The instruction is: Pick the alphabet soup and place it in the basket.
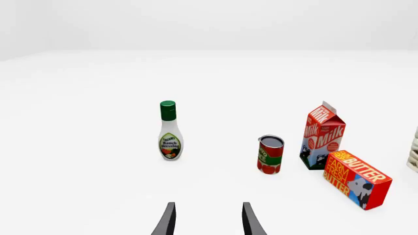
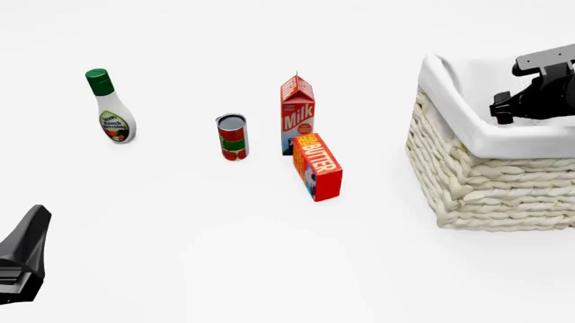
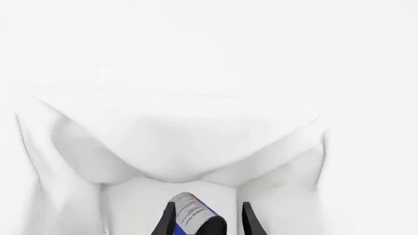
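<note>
On the front view's left edge, the left gripper (image 1: 207, 223) rests with jaws parted, empty. Mid-frame stand a ranch dressing bottle (image 2: 112, 108), tomato can (image 2: 231, 136), milk carton (image 2: 297, 113) and butter box (image 2: 318, 167). At right, above the basket (image 2: 489, 175), the right gripper (image 3: 207, 223) is open, with the alphabet soup (image 3: 193, 216) lying in the basket: probably rigid and smooth-sided, best gripped around its sides.
</note>
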You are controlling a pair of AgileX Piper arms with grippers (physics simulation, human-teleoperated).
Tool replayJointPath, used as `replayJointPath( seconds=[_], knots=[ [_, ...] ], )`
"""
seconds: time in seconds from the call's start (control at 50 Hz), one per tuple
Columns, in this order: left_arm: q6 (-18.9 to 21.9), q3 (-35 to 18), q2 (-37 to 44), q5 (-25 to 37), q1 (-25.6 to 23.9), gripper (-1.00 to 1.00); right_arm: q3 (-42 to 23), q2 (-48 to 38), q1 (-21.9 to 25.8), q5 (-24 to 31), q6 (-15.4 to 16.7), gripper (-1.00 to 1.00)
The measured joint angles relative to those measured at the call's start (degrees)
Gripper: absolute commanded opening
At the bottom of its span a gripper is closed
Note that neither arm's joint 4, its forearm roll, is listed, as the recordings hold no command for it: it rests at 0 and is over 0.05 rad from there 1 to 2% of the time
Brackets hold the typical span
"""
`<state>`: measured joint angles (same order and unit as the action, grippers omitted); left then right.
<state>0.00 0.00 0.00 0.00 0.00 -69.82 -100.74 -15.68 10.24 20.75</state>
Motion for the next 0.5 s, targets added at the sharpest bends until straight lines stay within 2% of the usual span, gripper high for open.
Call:
replayJointPath(
  seconds=[0.26,0.5],
  knots=[
    [0.0,0.0,0.0,0.0,0.0,1.0,0.3,3.3,0.19,1.29,-0.73,1.0],
    [0.0,0.0,0.0,0.0,0.0,1.0,0.82,9.78,1.5,4.71,-1.49,1.0]
  ],
)
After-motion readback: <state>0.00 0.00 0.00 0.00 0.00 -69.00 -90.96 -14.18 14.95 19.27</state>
